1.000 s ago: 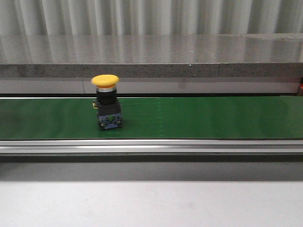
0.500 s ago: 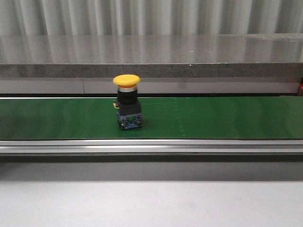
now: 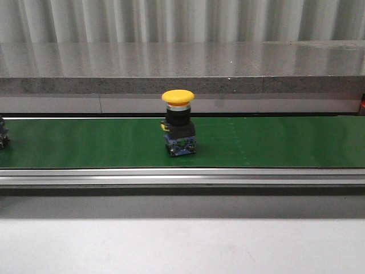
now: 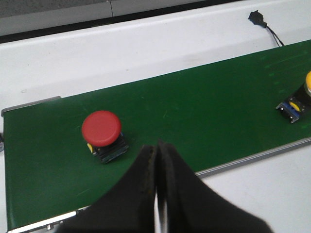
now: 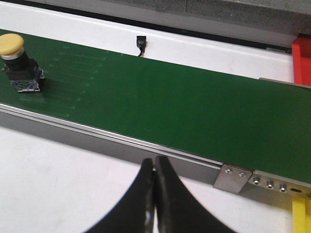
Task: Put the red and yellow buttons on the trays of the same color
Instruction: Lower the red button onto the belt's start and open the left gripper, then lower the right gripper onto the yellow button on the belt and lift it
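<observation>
**Two buttons, one belt, two claws**

One yellow button (image 3: 178, 123) and one red button (image 4: 101, 130) ride a single green conveyor belt (image 3: 274, 142). One black connector plug (image 5: 141, 41) lies beyond it. Two claws appear, one left claw (image 4: 158, 194) and one right claw (image 5: 154, 194), both pressed closed.

Our two black grippers

We see our left gripper (image 4: 158, 194) and right gripper (image 5: 154, 196) as smooth, matte black fingers tapering to narrow tips, with a thin pale seam between each pair.
</observation>
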